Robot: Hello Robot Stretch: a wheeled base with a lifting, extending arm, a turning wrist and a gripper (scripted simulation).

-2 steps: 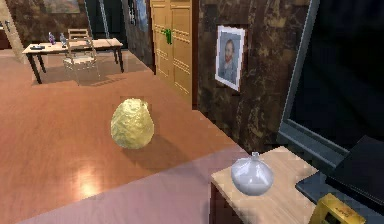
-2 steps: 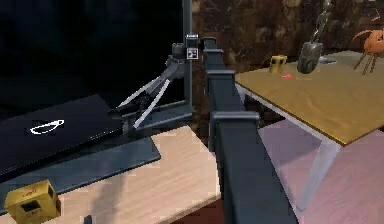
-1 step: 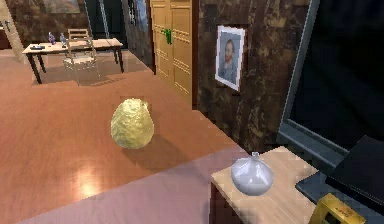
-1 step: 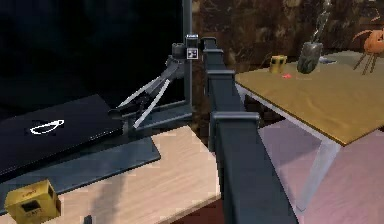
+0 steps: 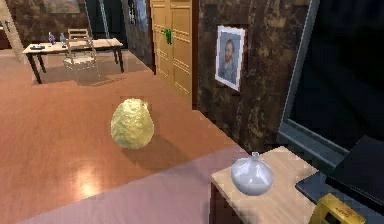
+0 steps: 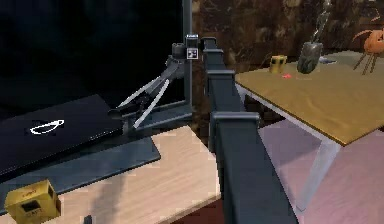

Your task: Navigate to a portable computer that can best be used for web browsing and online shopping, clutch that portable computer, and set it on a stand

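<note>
Laptop (image 6: 60, 125) lay on table (image 6: 180, 168), gripper (image 6: 128, 114) near its edge; hold could not be told. Grasp step; next needed clean lift.

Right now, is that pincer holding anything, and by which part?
It cannot be told. The pincer ends near the edge of the laptop, which lies flat on the table, so no hold shows either way.

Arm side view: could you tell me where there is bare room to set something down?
The table is bare across its near half, in front of the ornaments. The desk has a bare strip between laptop and arm. Crowded: around the gripper.
</note>
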